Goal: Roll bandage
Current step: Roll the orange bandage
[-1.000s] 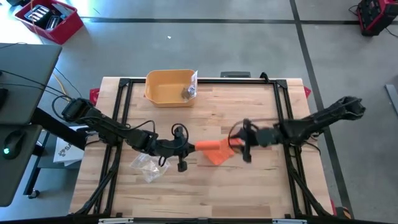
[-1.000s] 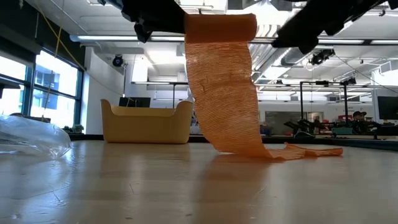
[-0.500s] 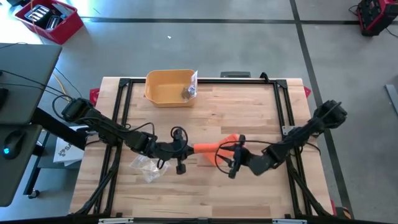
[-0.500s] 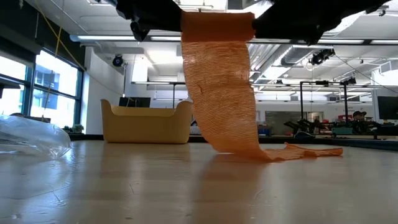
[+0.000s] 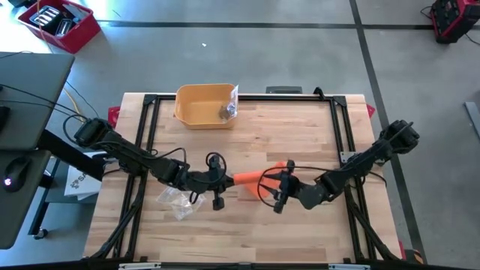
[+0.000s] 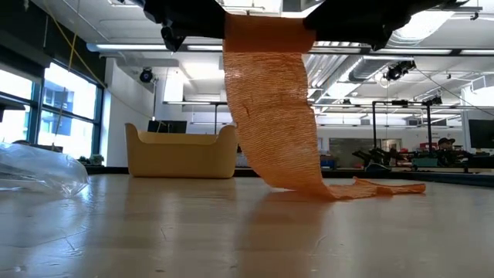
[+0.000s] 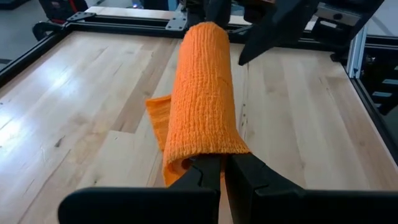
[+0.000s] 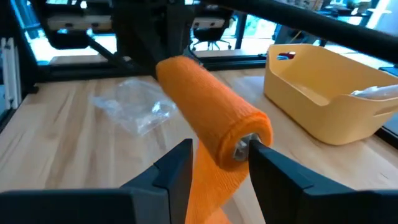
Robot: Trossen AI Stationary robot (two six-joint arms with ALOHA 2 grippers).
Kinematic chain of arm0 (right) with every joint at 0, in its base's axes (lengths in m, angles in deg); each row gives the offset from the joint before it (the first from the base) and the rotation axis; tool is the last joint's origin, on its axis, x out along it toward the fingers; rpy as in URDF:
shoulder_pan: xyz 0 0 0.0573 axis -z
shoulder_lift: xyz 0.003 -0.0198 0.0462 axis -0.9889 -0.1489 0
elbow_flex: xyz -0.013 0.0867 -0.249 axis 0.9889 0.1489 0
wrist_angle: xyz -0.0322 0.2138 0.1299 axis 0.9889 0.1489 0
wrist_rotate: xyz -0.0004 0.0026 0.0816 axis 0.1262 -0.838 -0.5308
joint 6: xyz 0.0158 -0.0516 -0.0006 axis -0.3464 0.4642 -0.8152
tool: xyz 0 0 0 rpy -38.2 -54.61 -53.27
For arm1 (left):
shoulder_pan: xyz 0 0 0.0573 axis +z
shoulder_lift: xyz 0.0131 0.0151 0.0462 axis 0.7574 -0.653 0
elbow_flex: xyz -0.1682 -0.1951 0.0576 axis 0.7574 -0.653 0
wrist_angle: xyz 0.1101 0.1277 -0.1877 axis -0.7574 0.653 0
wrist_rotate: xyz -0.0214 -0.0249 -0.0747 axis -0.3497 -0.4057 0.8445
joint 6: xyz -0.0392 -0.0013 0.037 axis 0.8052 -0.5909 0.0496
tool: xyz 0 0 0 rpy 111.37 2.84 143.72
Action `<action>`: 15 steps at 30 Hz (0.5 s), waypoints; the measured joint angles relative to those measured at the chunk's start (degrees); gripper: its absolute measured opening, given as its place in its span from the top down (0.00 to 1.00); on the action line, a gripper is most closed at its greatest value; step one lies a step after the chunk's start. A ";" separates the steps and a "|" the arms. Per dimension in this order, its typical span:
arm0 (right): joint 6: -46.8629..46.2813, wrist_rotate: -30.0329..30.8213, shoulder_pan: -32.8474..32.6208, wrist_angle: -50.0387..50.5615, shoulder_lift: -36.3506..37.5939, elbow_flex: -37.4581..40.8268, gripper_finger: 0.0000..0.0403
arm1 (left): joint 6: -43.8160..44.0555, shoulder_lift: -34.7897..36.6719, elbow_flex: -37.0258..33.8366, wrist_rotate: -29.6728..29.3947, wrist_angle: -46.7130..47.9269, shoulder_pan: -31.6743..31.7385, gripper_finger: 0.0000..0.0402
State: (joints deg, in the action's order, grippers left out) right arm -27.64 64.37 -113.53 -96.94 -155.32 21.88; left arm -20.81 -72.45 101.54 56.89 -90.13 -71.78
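Observation:
The orange bandage is partly wound into a roll [image 5: 249, 178] held level above the table. Its loose band [image 6: 278, 116] hangs down from the roll, and the tail [image 6: 378, 188] lies on the wood. My left gripper [image 7: 222, 165] is shut on the roll's left end. My right gripper [image 8: 217, 152] is open at the roll's right end [image 8: 244, 142], with one finger on each side of it. One right finger [image 8: 273, 165] lies close against the roll; whether it touches, I cannot tell. My left gripper has the roll by its left end [image 7: 208, 149], the shut fingers coming nearly level from the table's left and lying along the roll. The outer wrap covers their tips, so the exact hold is hidden. The roll sticks out level, clear of the table.
A yellow bin [image 5: 204, 105] stands at the far edge, left of centre. A crumpled clear wrapper [image 5: 176, 201] lies near my left arm. A black frame [image 5: 142, 135] runs around the tabletop. Bare wood lies toward the near edge.
My right gripper has swung toward the table's near edge and left, turning to face the roll's right end, and now brackets it. The roll and the hanging band have stayed about where they were.

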 joint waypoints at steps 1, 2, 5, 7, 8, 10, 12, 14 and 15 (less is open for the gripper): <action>0.01 0.74 0.22 -0.26 0.00 0.00 0.65 | 0.35 0.00 0.00 -0.04 -0.15 0.00 1.00; 0.02 1.29 0.31 -0.33 0.00 0.00 0.65 | 0.41 0.00 0.00 -0.09 -0.29 0.02 1.00; 0.05 2.09 0.61 -0.33 -0.02 0.00 0.71 | 0.42 0.00 0.00 -0.13 -0.25 0.02 1.00; 0.30 2.59 0.63 -0.31 -0.02 0.00 0.79 | 0.41 0.00 0.00 -0.15 -0.27 0.02 1.00; 0.44 2.93 0.61 -0.27 -0.02 0.00 0.83 | 0.41 0.00 0.00 -0.16 -0.27 0.02 1.00; 0.51 3.26 0.56 0.07 -0.02 0.00 0.93 | 0.40 0.00 0.00 -0.15 -0.25 0.02 1.00; 1.19 3.38 0.56 0.22 -0.02 -0.01 0.98 | 0.40 0.00 0.00 -0.15 -0.09 0.02 1.00; 1.28 3.59 0.20 0.49 -0.04 0.00 0.97 | 0.40 0.00 0.00 -0.14 0.12 0.02 1.00; 1.25 4.15 -0.10 0.51 -0.04 -0.01 0.96 | 0.40 0.00 0.00 -0.09 0.12 0.04 1.00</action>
State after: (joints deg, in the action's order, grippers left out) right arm -26.39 68.53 -113.62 -96.43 -155.36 21.87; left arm -20.41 -72.45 101.54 56.80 -90.01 -71.73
